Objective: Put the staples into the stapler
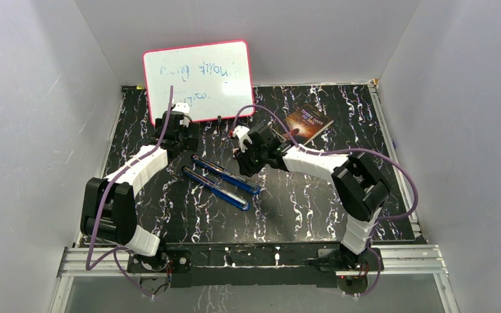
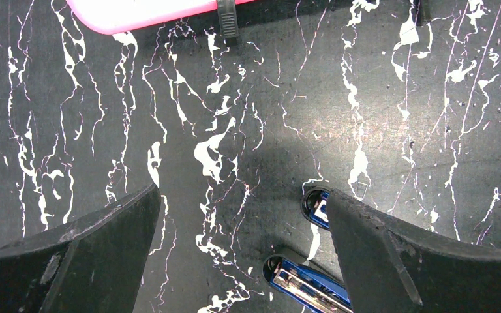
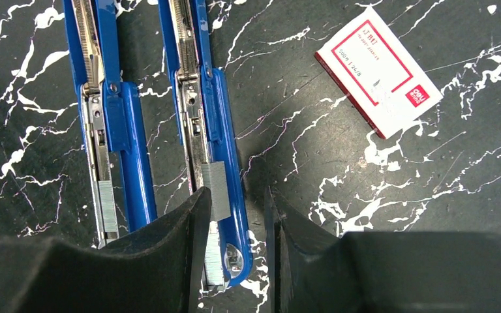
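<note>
Two blue staplers lie opened flat, side by side, mid-table. In the right wrist view a silvery staple strip lies slightly askew on the right stapler. Another strip sits in the metal channel of the left stapler. My right gripper is part open, its fingers astride the right stapler's near end, the left fingertip beside the strip. My left gripper is wide open and empty over bare table, with the staplers' other ends by its right finger.
A white staple box with a red label lies right of the staplers. A pink-edged whiteboard leans at the back, also in the left wrist view. A dark book lies at the back right. White walls enclose the table.
</note>
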Tool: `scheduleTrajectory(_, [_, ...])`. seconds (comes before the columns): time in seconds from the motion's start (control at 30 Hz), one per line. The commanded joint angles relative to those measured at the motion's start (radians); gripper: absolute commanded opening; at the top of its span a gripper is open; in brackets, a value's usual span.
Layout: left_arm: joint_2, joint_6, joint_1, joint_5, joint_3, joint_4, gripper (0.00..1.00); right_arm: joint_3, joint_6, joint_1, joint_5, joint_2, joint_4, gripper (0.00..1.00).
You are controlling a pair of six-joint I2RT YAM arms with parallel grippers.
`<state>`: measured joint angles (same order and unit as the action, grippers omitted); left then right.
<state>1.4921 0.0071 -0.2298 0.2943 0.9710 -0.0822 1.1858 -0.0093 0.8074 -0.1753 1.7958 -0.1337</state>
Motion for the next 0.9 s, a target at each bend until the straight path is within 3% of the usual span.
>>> scheduleTrajectory(0.0, [-0.05,-0.004,0.01,-0.006,-0.008,0.013,0.98,0.027,0.019,-0.013,-0.049,0.028,-0.007,0.43])
scheduleTrajectory(0.5, [-0.05,-0.004,0.01,-0.006,-0.007,0.013,0.98,0.028,0.022,-0.024,-0.102,0.056,-0.021,0.41])
scheduleTrajectory(0.87, [-0.05,-0.005,0.009,-0.007,-0.006,0.013,0.98,-0.013,0.019,-0.024,-0.094,-0.047,0.076,0.42])
